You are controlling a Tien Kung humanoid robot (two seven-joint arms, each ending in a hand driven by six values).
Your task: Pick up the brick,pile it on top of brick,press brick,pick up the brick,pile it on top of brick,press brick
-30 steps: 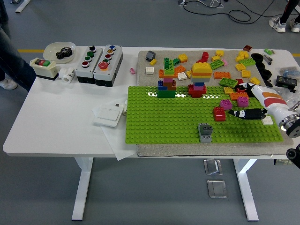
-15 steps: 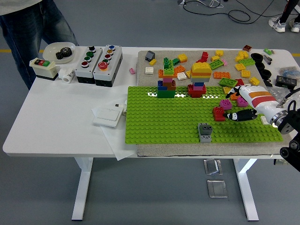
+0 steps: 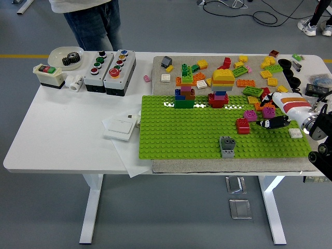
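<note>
1. The right hand (image 3: 273, 123) reaches in from the right edge over the green baseplate (image 3: 187, 135), its black fingers (image 3: 265, 124) stretched out well apart toward the left, gripping nothing.
2. Just left of the fingertips sits a red brick (image 3: 242, 125) on the baseplate; a magenta brick (image 3: 251, 115) lies just behind it and another magenta brick (image 3: 268, 111) sits beside the hand's far side.
3. A white brick (image 3: 295, 133) rests on the baseplate near its right edge, beside the wrist.
4. A grey brick (image 3: 226, 146) stands alone near the baseplate's front edge, well apart from the hand, with bare studs all around it.
5. The baseplate's middle and left are open; along its back edge stand a small stack of bricks (image 3: 184, 93) and a red and blue stack (image 3: 218, 98).
6. Loose bricks (image 3: 249, 78) crowd the grey mat (image 3: 161, 67) behind the baseplate.
7. Left of the mat, the white table (image 3: 62, 135) holds button boxes (image 3: 110, 65), a white bowl (image 3: 64, 53) and a wall switch (image 3: 122, 125).
8. A person's legs (image 3: 96, 26) stand behind the left part of the table.
</note>
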